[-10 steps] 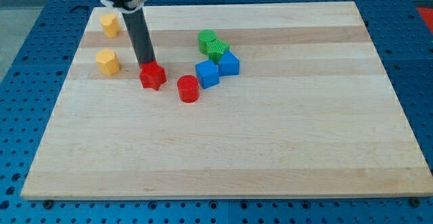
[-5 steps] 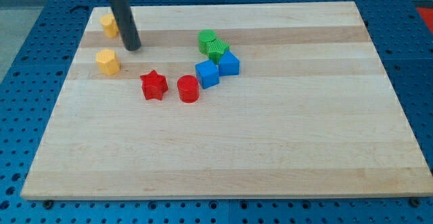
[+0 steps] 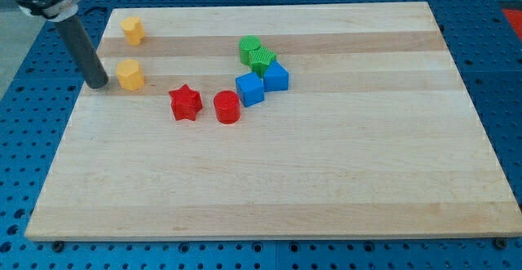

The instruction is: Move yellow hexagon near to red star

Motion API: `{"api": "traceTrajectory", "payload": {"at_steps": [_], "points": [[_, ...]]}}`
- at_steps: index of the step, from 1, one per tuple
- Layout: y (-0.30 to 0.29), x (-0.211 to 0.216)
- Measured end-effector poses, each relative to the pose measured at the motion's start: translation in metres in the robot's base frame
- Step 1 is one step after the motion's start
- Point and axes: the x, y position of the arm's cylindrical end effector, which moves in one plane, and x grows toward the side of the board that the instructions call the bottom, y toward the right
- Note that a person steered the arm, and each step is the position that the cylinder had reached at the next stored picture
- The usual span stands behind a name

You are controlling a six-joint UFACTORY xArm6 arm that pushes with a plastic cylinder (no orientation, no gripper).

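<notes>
At the view's left, my tip (image 3: 98, 84) beside yellow hexagon (image 3: 130, 74), red star (image 3: 185, 103) apart

Red cylinder (image 3: 227, 107), blue (image 3: 249, 89) and green blocks (image 3: 249, 48) (clustered).

A single camera looks down at an angle from the near side of the bench (image 3: 326, 188), facing its far edge. It stands far enough back to frame almost the whole wooden top and surrounding blue pegboard (image 3: 506, 107).

Bare board lies between yellow hexagon (image 3: 129, 74) and red star (image 3: 185, 103); nothing blocks it.
</notes>
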Motion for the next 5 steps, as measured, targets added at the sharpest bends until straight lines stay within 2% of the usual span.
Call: {"api": "traceTrajectory", "payload": {"at_steps": [2, 5], "points": [[0.007, -0.021], [0.1, -0.015]]}}
